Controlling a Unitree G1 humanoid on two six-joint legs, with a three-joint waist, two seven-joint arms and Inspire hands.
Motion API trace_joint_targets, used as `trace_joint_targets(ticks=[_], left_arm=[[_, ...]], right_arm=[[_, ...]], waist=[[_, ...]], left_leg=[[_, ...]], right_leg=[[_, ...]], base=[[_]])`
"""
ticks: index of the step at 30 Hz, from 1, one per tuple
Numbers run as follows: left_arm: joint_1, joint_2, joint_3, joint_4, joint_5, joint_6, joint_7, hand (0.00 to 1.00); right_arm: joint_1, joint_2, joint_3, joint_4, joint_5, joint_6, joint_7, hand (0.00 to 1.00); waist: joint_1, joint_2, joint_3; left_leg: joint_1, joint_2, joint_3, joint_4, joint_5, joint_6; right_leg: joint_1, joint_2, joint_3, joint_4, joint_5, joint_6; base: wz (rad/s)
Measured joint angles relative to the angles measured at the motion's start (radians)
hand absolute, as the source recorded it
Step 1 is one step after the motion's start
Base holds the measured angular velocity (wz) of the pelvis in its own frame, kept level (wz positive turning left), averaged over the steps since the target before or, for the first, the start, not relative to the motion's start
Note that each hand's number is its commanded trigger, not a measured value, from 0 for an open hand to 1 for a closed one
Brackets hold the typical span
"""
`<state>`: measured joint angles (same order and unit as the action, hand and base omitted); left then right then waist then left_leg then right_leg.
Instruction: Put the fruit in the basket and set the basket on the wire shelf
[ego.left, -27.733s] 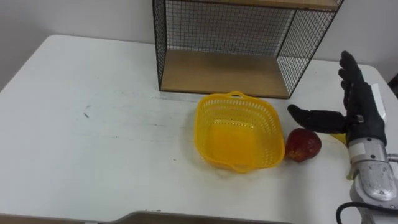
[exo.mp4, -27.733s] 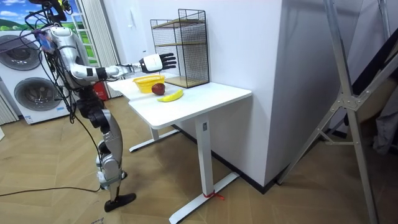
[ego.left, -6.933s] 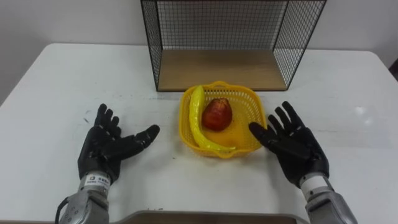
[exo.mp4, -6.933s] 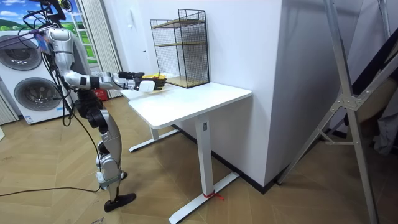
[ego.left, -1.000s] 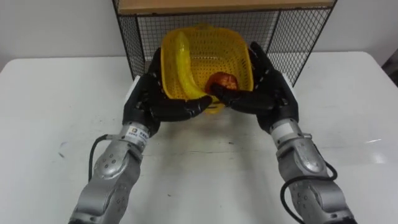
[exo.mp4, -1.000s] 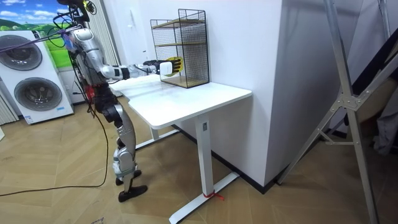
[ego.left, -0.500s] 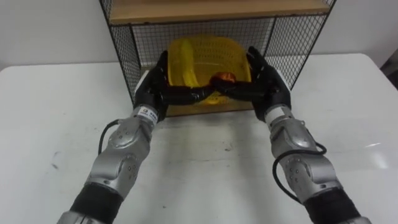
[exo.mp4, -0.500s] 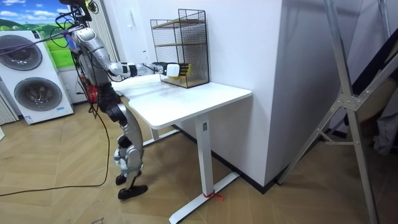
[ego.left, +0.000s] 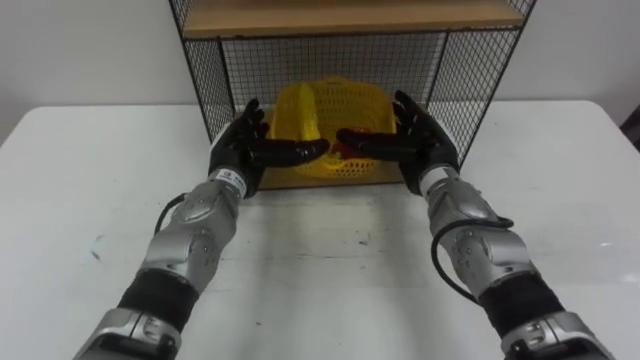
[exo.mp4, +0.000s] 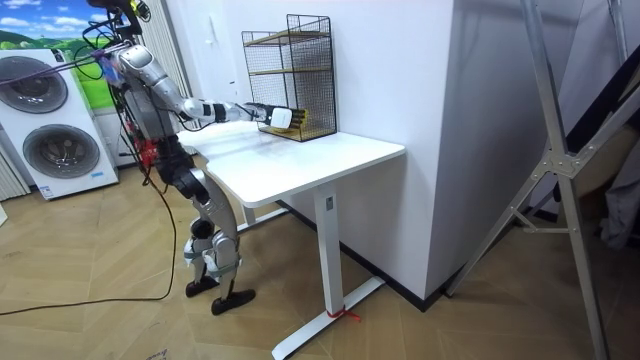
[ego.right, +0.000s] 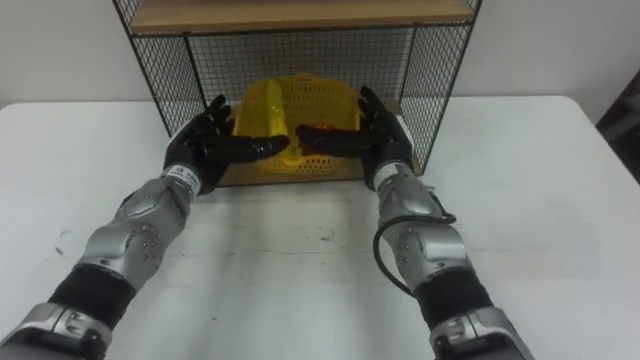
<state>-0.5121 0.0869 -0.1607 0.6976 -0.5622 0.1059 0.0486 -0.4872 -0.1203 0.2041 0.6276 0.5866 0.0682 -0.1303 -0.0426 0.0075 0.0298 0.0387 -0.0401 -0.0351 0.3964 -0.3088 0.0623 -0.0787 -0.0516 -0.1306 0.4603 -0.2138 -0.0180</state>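
The yellow basket (ego.left: 335, 105) is inside the lower compartment of the black wire shelf (ego.left: 455, 70), low over its wooden board. A banana (ego.left: 303, 122) lies along its left side, and a red apple (ego.left: 347, 152) peeks out low at the front. My left hand (ego.left: 243, 147) lies flat against the basket's left side and my right hand (ego.left: 421, 140) against its right. Their fingers are straight and both thumbs reach inward across the front rim. In the room view I lean over the table's end, both arms stretched to the shelf (exo.mp4: 300, 75).
The shelf stands at the back of a white table (ego.left: 330, 270). A second wooden board (ego.left: 350, 15) roofs the lower compartment just above the basket. Mesh walls close both sides. Washing machines (exo.mp4: 50, 130) stand behind me in the room view.
Both hands have carried the basket deeper into the shelf and lower onto its board. My arms reach further forward, and in the room view my body leans closer to the table.
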Motion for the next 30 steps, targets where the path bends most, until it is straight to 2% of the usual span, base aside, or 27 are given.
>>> trace_joint_targets(ticks=[4,9,12,16,21,28,30], left_arm=[[-0.012,0.0,0.001,0.052,-0.025,-0.011,0.0,0.0],[-0.134,0.0,0.001,0.189,-0.063,-0.021,0.0,0.0],[-0.177,-0.005,0.001,0.243,-0.094,-0.027,-0.001,0.0],[-0.197,-0.005,0.001,0.263,-0.105,-0.039,-0.006,0.0],[-0.215,-0.002,0.002,0.302,-0.105,-0.072,-0.022,0.0],[-0.225,0.006,0.004,0.303,-0.104,-0.078,-0.027,0.0],[-0.225,0.008,0.016,0.293,-0.103,-0.079,-0.027,0.0]], right_arm=[[-0.017,0.005,0.0,0.048,-0.003,0.0,0.002,0.0],[-0.096,0.009,0.0,0.151,0.035,0.0,-0.002,0.0],[-0.141,0.016,0.0,0.202,0.059,0.0,-0.002,0.0],[-0.167,0.016,0.0,0.23,0.072,0.0,-0.003,0.0],[-0.201,0.01,0.0,0.297,0.075,-0.001,0.002,0.0],[-0.21,-0.004,0.0,0.309,0.076,-0.01,0.002,0.0],[-0.21,-0.007,-0.002,0.305,0.07,-0.023,-0.003,0.0]], waist=[[-0.001,0.001,-0.0008],[0.013,0.001,-0.0005],[0.02,-0.005,0.0028],[0.022,-0.018,0.01],[0.022,-0.03,0.0139],[0.023,-0.032,0.0134],[0.027,-0.029,0.0112]], left_leg=[[-0.004,0.008,0.002,0.0,0.002,-0.003],[-0.047,0.011,0.004,0.018,0.003,-0.004],[-0.047,0.011,0.005,0.018,0.005,-0.006],[-0.05,0.011,0.004,0.018,0.005,-0.006],[-0.055,0.011,0.004,0.019,0.005,-0.006],[-0.064,0.014,0.011,0.019,0.006,-0.007],[-0.074,0.014,0.02,0.018,0.006,-0.007]], right_leg=[[0.004,0.005,-0.007,-0.02,0.012,-0.005],[-0.028,0.008,-0.008,-0.025,0.023,-0.006],[-0.028,0.009,-0.009,-0.028,0.024,-0.006],[-0.029,0.009,-0.01,-0.031,0.023,-0.006],[-0.033,0.008,-0.009,-0.032,0.023,-0.006],[-0.048,0.01,-0.01,-0.032,0.025,-0.007],[-0.064,0.01,-0.004,-0.032,0.026,-0.008]], base=[[-0.01],[0.01],[0.0],[0.0],[0.0],[0.0],[-0.08]])
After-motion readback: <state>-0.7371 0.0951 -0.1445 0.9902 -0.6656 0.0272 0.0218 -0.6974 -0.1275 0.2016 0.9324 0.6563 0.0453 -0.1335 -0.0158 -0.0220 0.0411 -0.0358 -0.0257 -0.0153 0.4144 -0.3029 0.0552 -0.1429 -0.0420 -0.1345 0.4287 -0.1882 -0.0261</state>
